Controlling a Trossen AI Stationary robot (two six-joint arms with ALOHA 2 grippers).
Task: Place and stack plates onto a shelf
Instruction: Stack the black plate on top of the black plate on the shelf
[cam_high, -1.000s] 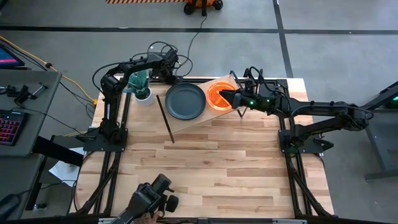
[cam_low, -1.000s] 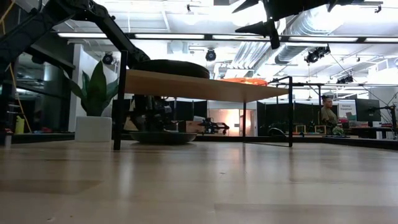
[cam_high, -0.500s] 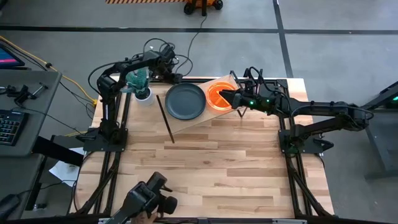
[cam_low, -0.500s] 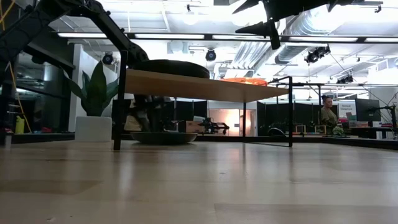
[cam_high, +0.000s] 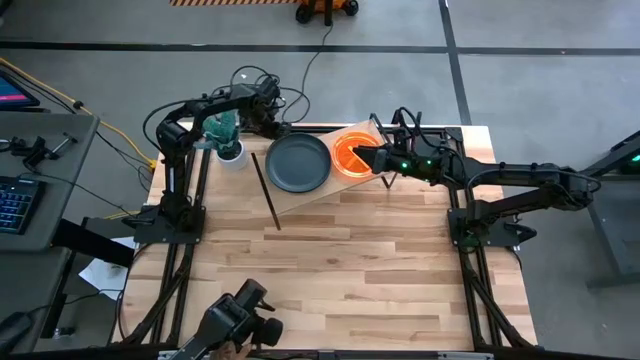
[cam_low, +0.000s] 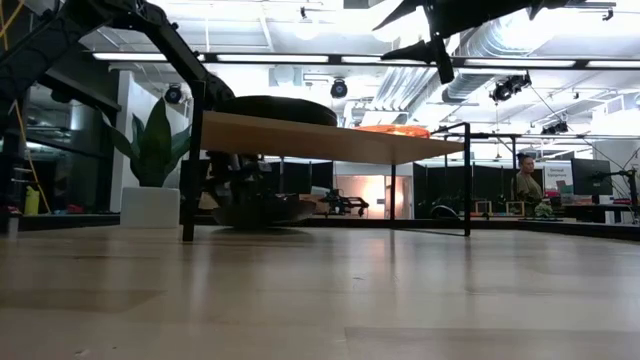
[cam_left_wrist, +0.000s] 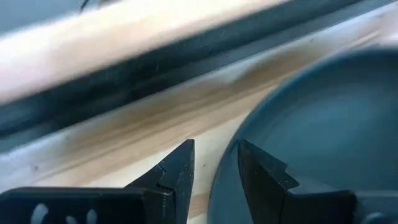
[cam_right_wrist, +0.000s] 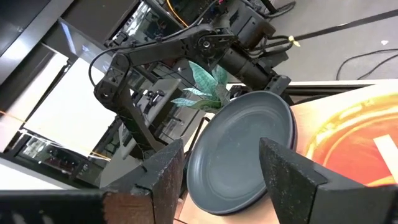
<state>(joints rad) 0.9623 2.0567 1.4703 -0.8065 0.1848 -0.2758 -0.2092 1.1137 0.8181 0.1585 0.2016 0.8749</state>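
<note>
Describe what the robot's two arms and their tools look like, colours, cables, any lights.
Both arms are dark, nearly black, built of slim jointed links. The left tool ends in two flat, matte black wedge-shaped fingers with stepped notches. The right tool has similar broad black fingers. Loose black cables loop around the left arm's wrist and the right arm's wrist, where small green lights glow.

Even bright overhead light in the high view, soft short shadows under the arms. Low view: ceiling strip lights (cam_low: 300, 58) glare hard, tabletop (cam_low: 320, 300) foreground blurred with a pale sheen. Left wrist view heavily blurred, dark plate (cam_left_wrist: 323, 137) and wood smeared, close range. Right wrist view sharper; orange plate (cam_right_wrist: 360, 146) glows, translucent, slightly blown out.
</note>
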